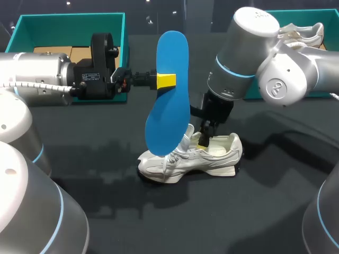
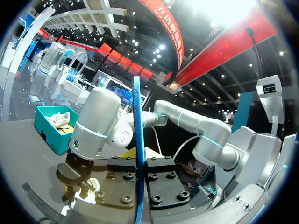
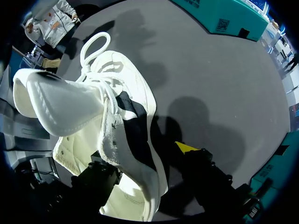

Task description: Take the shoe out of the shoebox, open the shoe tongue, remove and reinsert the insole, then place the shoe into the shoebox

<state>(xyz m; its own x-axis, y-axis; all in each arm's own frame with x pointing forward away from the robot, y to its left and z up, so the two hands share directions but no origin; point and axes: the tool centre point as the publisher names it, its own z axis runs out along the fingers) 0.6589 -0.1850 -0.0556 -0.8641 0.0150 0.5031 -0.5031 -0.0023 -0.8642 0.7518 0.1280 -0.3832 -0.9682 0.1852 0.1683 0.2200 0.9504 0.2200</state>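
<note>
Insole out, reinsertion pending: your left jaws, clamped on the blue insole, hold it upright. The white shoe sits on the table below them, its side wall between your wide-open right jaws. Next, probably, close the right jaws on the shoe's side wall.

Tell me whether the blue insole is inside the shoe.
No, the left pincer holds the blue insole upright above the white shoe.
</note>
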